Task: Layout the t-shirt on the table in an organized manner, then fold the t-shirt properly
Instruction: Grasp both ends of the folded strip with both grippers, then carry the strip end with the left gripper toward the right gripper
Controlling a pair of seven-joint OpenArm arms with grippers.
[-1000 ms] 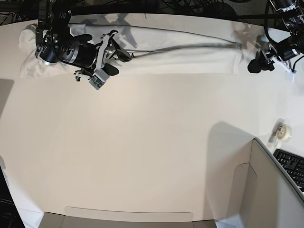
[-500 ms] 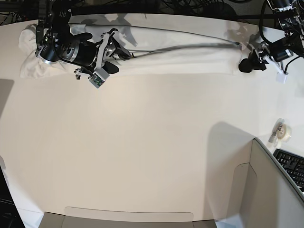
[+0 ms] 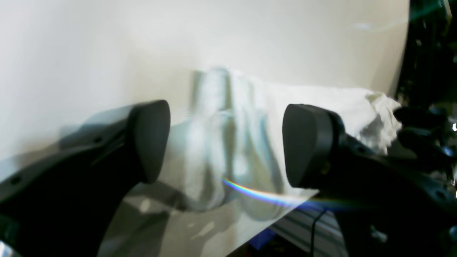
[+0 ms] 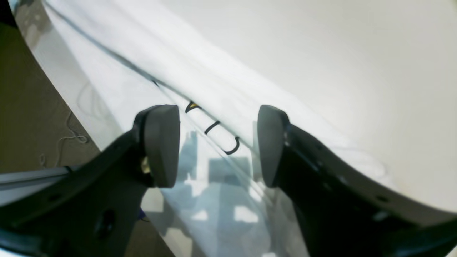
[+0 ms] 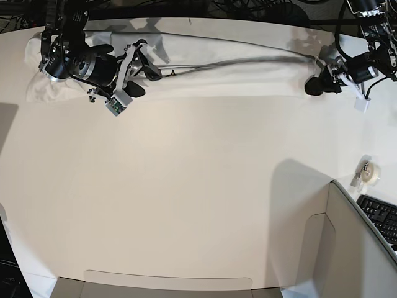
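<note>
Nearest to us in the base view we see the grey partition panel (image 5: 347,248) at the lower right, with a black keyboard (image 5: 379,218) behind its edge and a small roll of clear tape (image 5: 370,172) standing on the tabletop just beyond it. From there the very large, smooth, matte white table (image 5: 186,186) runs bare across the whole middle of the picture to its curved far edge.

Along that far edge lies the large white cotton t-shirt (image 5: 236,69), gathered into one long narrow band that stretches nearly from arm to arm — a dark crease line runs along its length, and the end on the view's left is bunched into a loose lump. We cannot make out the print from this view; in the right wrist view only a few dark curved strokes and a speck of yellow show on the cloth (image 4: 214,107).

The right gripper (image 5: 139,69), on the view's left, hangs over the band near that bunched end. Its two black fingers (image 4: 160,142) stand apart with the cloth lying beneath the gap, and we see nothing pinched between them — released.

The left gripper (image 5: 315,84), on the view's right, sits at the other end of the band. In its own wrist view the fingers (image 3: 307,142) are spread wide, the folded end of the shirt (image 3: 228,142) lying between and beyond them, untouched by either one.
</note>
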